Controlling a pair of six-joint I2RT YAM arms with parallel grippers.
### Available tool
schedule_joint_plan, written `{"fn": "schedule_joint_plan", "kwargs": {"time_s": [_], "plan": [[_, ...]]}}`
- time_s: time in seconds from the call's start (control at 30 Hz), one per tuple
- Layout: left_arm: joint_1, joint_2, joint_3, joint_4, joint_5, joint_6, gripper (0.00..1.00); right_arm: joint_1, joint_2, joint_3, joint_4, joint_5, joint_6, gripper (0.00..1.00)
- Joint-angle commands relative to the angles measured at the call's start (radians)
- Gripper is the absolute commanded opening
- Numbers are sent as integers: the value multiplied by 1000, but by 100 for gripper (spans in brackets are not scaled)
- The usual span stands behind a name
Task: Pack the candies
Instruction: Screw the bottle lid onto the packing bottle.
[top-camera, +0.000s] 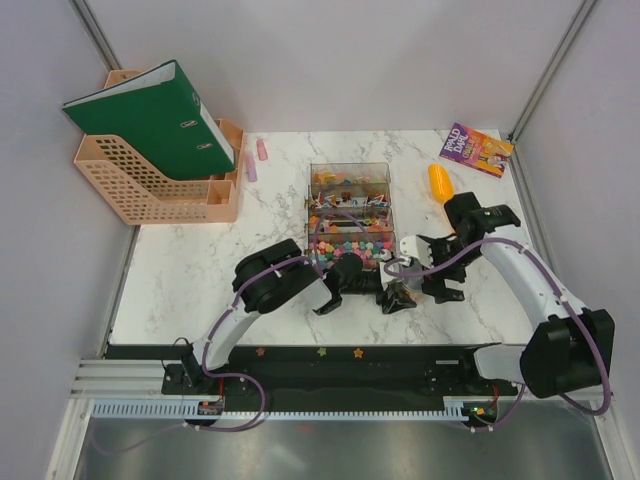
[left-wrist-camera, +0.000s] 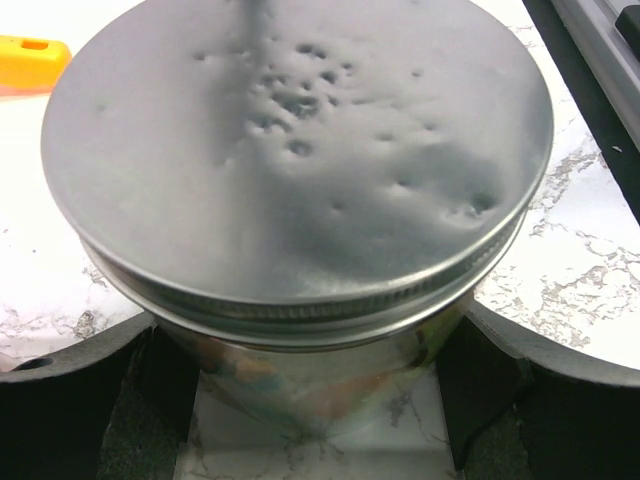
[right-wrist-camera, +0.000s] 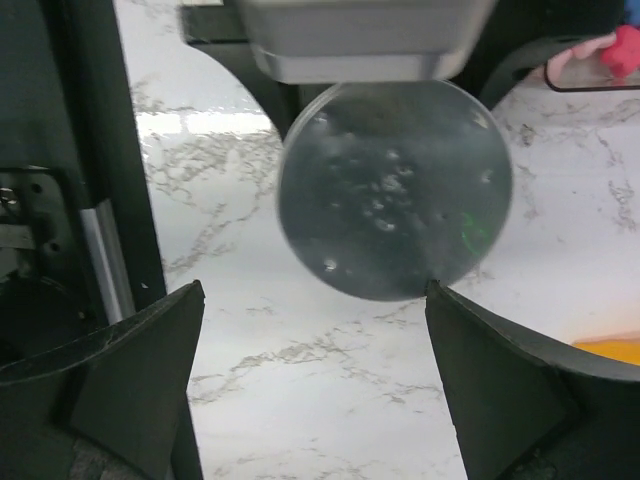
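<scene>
The candies (top-camera: 348, 243) are tiny multicoloured sweets filling a clear compartment box (top-camera: 348, 172) at the table's middle. A clear jar with a dented metal lid (left-wrist-camera: 300, 150) stands in front of the box, and blurred coloured sweets show through its wall (left-wrist-camera: 300, 385). My left gripper (left-wrist-camera: 310, 340) is shut on the jar's body, one finger on each side. In the top view the jar (top-camera: 403, 296) sits between the two grippers. My right gripper (right-wrist-camera: 315, 290) is open and empty, hovering just short of the lid (right-wrist-camera: 393, 190).
An orange scoop (top-camera: 440, 183) lies right of the box, and a purple book (top-camera: 477, 150) at the back right. A peach file rack with a green binder (top-camera: 160, 130) stands at the back left, with pink items (top-camera: 255, 160) beside it.
</scene>
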Motion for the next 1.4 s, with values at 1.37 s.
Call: {"fn": "schedule_joint_plan", "kwargs": {"time_s": [1.37], "plan": [[31,160,-41,-524,-130,96,2,55,230,221,-71,-49,44,98]]}}
